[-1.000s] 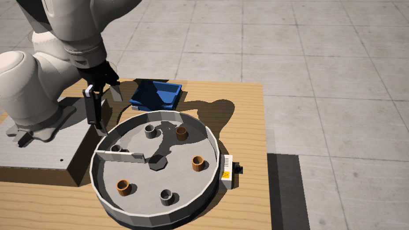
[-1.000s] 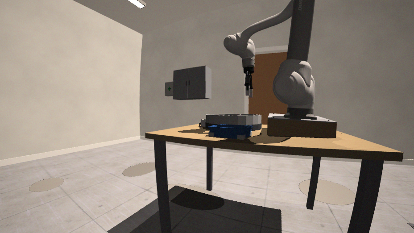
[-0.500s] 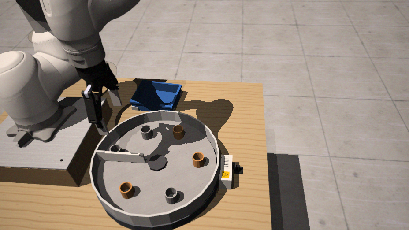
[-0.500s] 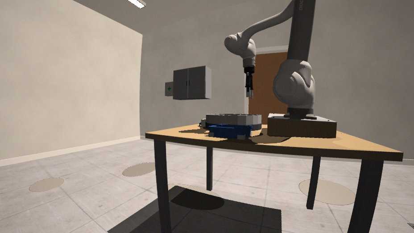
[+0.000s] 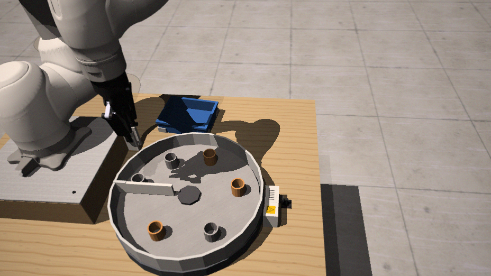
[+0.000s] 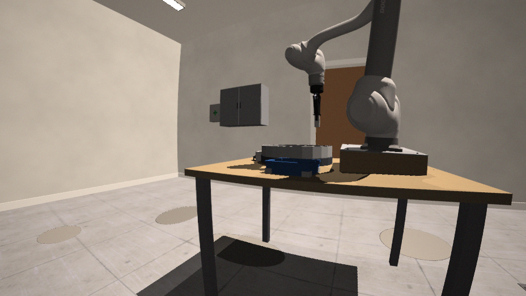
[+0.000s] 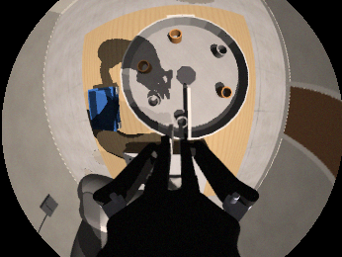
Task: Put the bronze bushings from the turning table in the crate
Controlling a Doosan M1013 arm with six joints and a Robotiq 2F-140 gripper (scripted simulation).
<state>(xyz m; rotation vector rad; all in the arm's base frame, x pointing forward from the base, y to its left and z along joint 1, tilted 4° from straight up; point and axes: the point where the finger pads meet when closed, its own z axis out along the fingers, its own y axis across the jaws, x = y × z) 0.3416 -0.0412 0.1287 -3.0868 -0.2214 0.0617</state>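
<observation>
Top view: our black two-finger gripper (image 5: 136, 138) (image 6: 317, 123) (image 7: 176, 129) is nearly closed on nothing, above the turntable's edge; all three orange-brown bronze bushings (image 5: 237, 187) (image 7: 175, 36) stand on the grey round turning table (image 5: 206, 212) (image 7: 208, 66), so nothing has been picked yet, and we'd need to reopen first.

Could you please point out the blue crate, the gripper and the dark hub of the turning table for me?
Blue crate (image 5: 201, 116) (image 6: 292, 168) (image 7: 102, 110): top, exterior and wrist views, inside floor, outer side wall, inside floor.
Gripper (image 5: 136, 144): top view, between its fingertips.
Dark hub (image 5: 189, 194): top view, upper face.
</observation>
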